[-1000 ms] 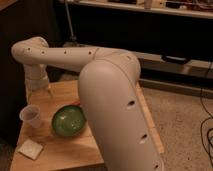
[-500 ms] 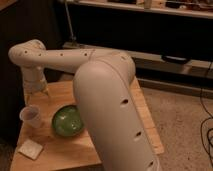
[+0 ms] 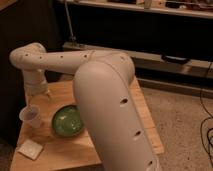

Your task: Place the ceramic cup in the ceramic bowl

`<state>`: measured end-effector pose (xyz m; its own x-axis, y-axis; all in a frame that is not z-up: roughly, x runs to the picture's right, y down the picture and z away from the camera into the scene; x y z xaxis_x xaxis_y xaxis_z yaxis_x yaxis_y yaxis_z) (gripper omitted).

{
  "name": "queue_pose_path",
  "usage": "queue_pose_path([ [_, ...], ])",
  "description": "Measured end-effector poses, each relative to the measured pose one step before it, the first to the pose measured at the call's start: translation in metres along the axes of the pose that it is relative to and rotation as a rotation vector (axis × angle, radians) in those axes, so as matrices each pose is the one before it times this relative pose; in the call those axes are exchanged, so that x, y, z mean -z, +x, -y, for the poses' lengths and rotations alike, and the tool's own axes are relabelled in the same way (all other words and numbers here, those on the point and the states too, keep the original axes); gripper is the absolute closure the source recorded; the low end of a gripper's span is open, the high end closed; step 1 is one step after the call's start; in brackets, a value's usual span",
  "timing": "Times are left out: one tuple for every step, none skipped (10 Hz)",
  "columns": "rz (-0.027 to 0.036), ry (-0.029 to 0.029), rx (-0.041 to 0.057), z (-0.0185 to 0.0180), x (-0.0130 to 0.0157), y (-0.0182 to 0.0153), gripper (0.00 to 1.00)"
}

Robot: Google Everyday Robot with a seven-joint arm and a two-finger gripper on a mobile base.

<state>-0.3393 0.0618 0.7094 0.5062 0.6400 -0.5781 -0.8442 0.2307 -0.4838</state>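
The ceramic cup [image 3: 31,116] stood upright near the left edge of the wooden table [image 3: 144,117], just beside the green ceramic bowl [image 3: 67,120] and apart from it. The gripper [image 3: 38,100] hung right above the cup, fingers spread. A pale square tile [image 3: 31,148] lay nearer the front corner. The bulky white arm [image 3: 107,107] hid much of the tabletop to the right of the bowl.

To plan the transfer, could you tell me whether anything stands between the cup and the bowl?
Nothing visible does. The cup stands beside the bowl, with only a strip of table between them. The gripper hangs just above the cup, and the tile lies nearer the camera, off that path.
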Motion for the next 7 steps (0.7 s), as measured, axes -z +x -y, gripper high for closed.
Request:
queue_pose_path([
  [-0.00255, 0.00032, 0.0068, -0.00624, -0.00392, -0.00348, 0.35],
  [-0.00442, 0.00514, 0.00001, 0.00021, -0.00035, -0.00169, 0.35],
  [-0.00454, 0.00668, -0.00269, 0.00582, -0.00105, 0.00376, 0.35],
  [0.00053, -0.00117, 0.00131, 0.00196, -0.00281, 0.00298, 0.35],
  [0.00086, -0.00016, 0.00008, 0.00228, -0.00347, 0.00152, 0.35],
  [0.00205, -0.00187, -0.00142, 0.00052, -0.00494, -0.00255, 0.35],
  [0.00238, -0.00264, 0.00229, -0.00592, -0.00319, -0.00672, 0.35],
])
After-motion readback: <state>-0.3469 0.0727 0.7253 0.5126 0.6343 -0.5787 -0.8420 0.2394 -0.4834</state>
